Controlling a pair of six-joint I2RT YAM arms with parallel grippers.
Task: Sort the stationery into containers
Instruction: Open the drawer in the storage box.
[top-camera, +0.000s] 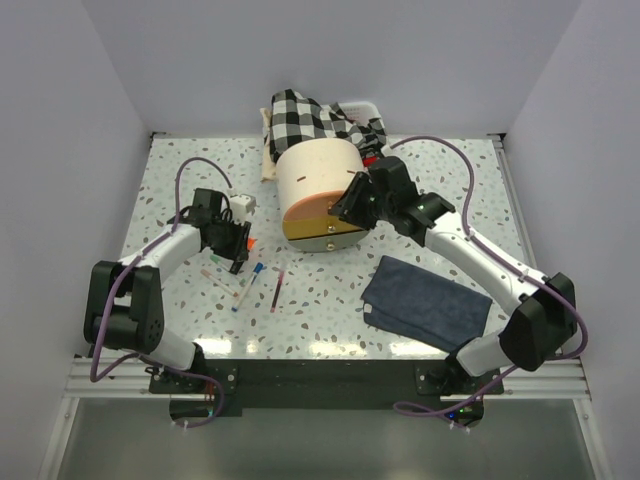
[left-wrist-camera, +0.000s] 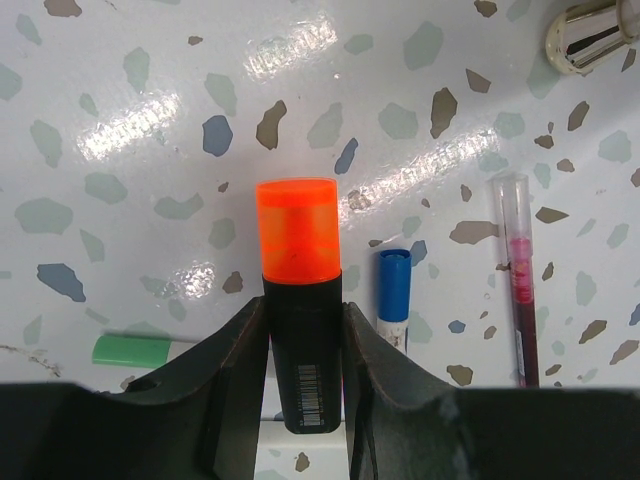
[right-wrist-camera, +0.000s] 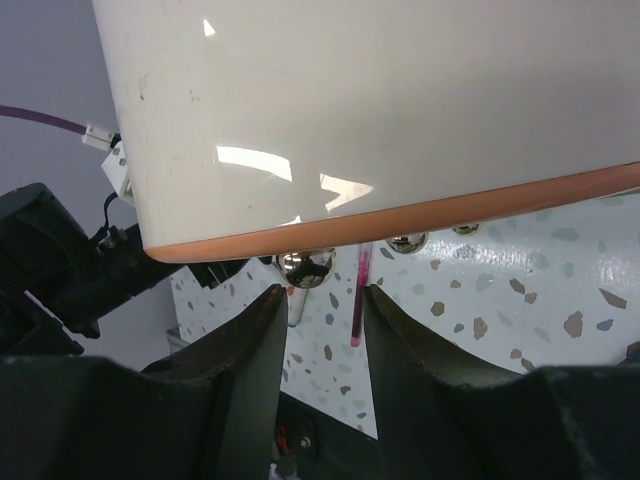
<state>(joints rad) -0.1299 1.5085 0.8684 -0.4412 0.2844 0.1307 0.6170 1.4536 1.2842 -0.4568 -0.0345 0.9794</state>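
Your left gripper (left-wrist-camera: 302, 312) is clamped on the black barrel of the orange-capped marker (left-wrist-camera: 297, 230), beside the blue-capped tube (left-wrist-camera: 393, 285) on the bench (left-wrist-camera: 150, 150). It looks light, stiff and slick, so grip below the cap. Farther off, your right gripper (right-wrist-camera: 318, 300) stands parted at a brass knob (right-wrist-camera: 307, 267) of the cream cabinet (right-wrist-camera: 400, 100).

Top camera overlooks the table (top-camera: 180, 170); both close wrist cameras glimpse the thin red tube (left-wrist-camera: 521, 300).

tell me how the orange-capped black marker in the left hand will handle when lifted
The orange-capped black marker looks stiff plastic, so it probably won't flex in the left hand. Its smooth sides may slip under a light squeeze. The body looks flat-sided, so it likely won't roll on the speckled table.
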